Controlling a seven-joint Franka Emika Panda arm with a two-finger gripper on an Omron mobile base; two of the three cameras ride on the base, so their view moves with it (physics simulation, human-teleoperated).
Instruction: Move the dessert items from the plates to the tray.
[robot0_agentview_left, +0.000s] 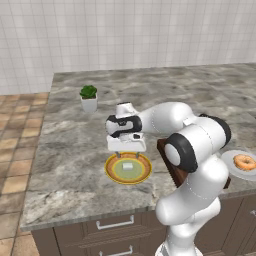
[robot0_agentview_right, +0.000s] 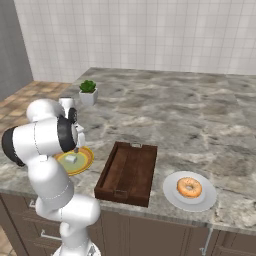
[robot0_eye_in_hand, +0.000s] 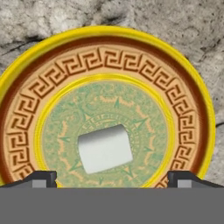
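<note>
The desk (robot0_agentview_right: 200, 115) is grey-brown marbled stone over dark cabinets, backed by a white tiled wall, with terracotta floor tiles off its left side. The pincer (robot0_eye_in_hand: 112, 177) hangs spread wide, pinching nothing, straight above the yellow-rimmed plate (robot0_agentview_left: 112, 172) with the green centre. A pale cube-shaped piece (robot0_eye_in_hand: 105, 148) lies in the middle of that plate, right under the pincer and between its two tips without touching them. Just beside the plate, toward the arm's right, sits the dark brown tray (robot0_agentview_right: 127, 172) with nothing in it. Beyond the tray, well apart from the pincer, the white plate (robot0_agentview_right: 172, 197) carries the glazed donut (robot0_agentview_right: 189, 187). Both plates and the tray sit near the desk's front edge. A small potted plant (robot0_agentview_left: 89, 97) stands farther back, and broad bare stone stretches behind the tray.
</note>
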